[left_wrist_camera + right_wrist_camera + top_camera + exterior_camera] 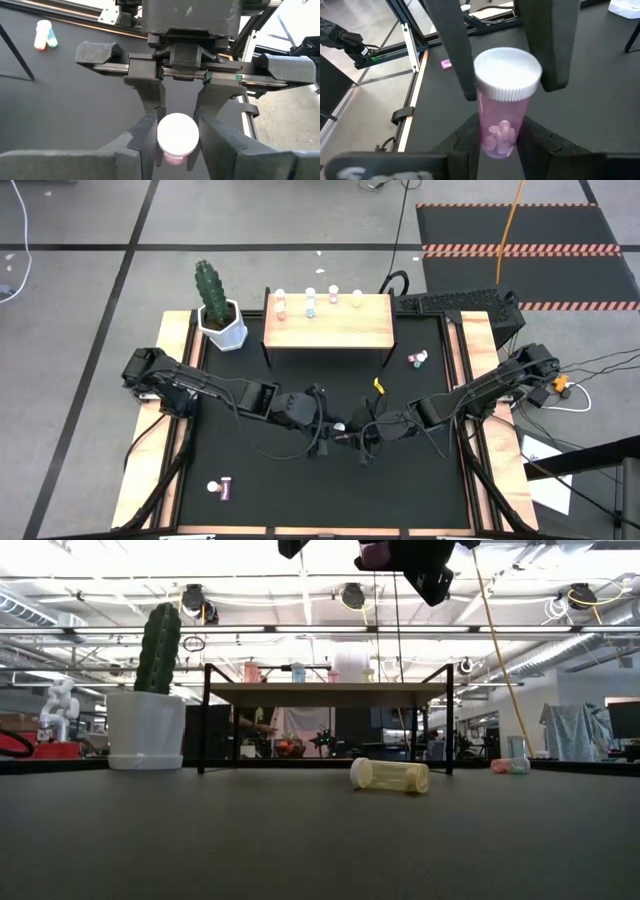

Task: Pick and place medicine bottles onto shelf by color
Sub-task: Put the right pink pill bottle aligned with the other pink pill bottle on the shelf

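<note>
We see the pink bottle [504, 107] upright mid-desk, its base clenched by the right tool [501, 142], the left tool [507, 75] straddling its cap.

Desk [300, 480]: black surface, wooden side rails. On it: wooden shelf [330, 330] carrying 6 bottles [309, 304]; potted cactus [218, 315]; yellow bottle [379, 385] lying flat; purple bottle [221, 488]; 2 bottles [418, 360] together.

No text, label, brand, number or sign can be read in any view. The medicine bottles [310, 304] carry no legible labels, and neither the shelf [330, 322] nor the cactus pot [224, 330] bears any legible marking.
</note>
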`<act>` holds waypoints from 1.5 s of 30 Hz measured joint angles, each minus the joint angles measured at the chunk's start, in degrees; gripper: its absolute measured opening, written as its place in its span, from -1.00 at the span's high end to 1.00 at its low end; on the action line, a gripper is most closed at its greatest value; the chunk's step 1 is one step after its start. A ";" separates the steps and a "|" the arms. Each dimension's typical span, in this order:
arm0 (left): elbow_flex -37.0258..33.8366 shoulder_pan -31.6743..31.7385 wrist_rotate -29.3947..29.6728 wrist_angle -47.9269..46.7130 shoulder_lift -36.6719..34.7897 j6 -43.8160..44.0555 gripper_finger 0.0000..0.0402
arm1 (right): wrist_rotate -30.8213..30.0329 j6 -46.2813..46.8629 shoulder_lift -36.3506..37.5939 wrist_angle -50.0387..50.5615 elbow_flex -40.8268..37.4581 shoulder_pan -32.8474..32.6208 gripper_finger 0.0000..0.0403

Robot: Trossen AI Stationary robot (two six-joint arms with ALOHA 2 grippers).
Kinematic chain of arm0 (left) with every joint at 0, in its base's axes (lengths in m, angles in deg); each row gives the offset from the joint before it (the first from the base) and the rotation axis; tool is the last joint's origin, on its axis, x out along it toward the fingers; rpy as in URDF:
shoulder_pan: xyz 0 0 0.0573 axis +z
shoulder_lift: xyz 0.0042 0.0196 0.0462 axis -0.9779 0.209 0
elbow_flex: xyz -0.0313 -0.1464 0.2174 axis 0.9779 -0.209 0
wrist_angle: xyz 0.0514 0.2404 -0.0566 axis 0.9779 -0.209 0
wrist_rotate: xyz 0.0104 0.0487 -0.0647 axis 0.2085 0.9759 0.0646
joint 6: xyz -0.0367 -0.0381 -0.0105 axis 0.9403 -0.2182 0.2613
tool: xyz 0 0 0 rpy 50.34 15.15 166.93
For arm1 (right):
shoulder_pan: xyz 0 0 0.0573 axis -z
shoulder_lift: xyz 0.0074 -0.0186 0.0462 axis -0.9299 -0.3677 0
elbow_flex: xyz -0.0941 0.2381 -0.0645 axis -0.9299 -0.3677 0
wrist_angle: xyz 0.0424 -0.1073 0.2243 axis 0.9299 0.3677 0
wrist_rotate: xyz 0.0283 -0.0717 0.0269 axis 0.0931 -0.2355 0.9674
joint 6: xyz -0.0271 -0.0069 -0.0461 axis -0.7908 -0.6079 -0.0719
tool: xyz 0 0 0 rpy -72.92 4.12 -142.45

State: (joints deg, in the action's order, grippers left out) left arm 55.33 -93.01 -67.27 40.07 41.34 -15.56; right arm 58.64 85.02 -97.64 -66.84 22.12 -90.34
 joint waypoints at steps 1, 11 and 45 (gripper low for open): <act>0.00 0.00 0.02 -0.09 0.00 0.39 0.32 | 0.00 -0.13 0.00 0.01 0.00 0.00 0.51; 0.00 0.13 -0.02 -0.37 0.00 1.30 0.08 | -0.07 -1.98 0.02 -1.77 0.00 0.00 0.51; 3.20 15.48 0.37 -0.55 -0.17 -2.39 0.39 | -17.38 7.04 19.11 31.88 -0.07 0.09 -0.08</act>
State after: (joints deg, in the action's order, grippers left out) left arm 58.54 -77.53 -66.90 39.52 41.16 -17.95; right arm 41.26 92.06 -78.53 -34.96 22.05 -90.25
